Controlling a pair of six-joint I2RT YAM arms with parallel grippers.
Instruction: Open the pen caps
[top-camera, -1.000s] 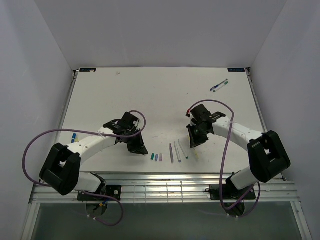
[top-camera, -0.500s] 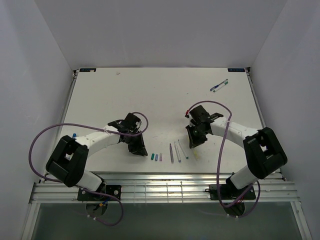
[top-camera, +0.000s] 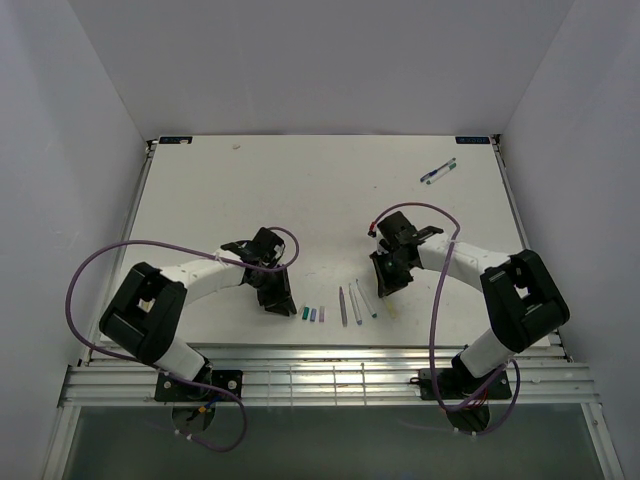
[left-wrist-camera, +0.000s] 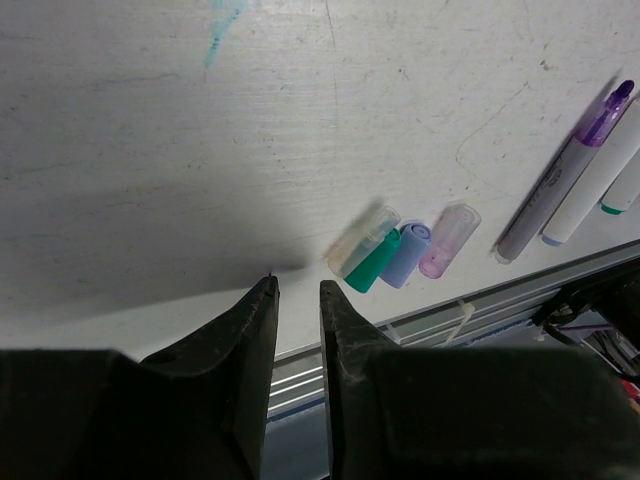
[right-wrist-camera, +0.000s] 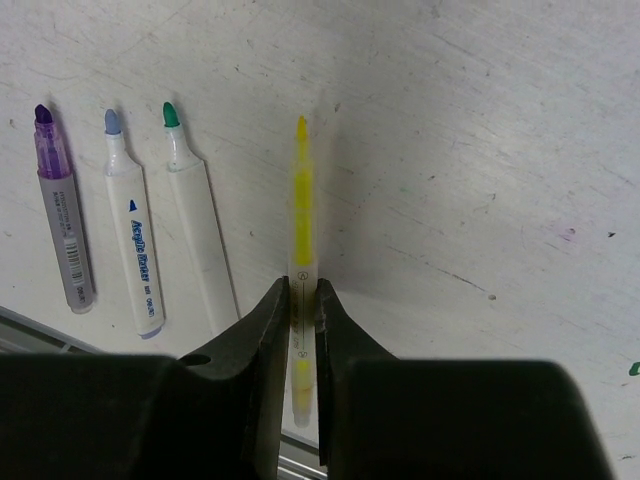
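Note:
Four pen caps lie in a row near the front edge: pale yellow, green, blue, purple. In the top view I make out green, blue and purple. My left gripper hovers just left of them, jaws a narrow gap apart and empty. Uncapped purple, blue and green pens lie side by side. My right gripper is shut on the yellow pen, low at the table.
Two more pens lie at the far right back of the white table. The metal rail runs along the front edge just beyond the caps and pens. Purple cables loop off both arms.
The left arm's elbow has swung in towards the table, while its gripper stays by the caps. The right gripper has shifted slightly left with the yellow pen.

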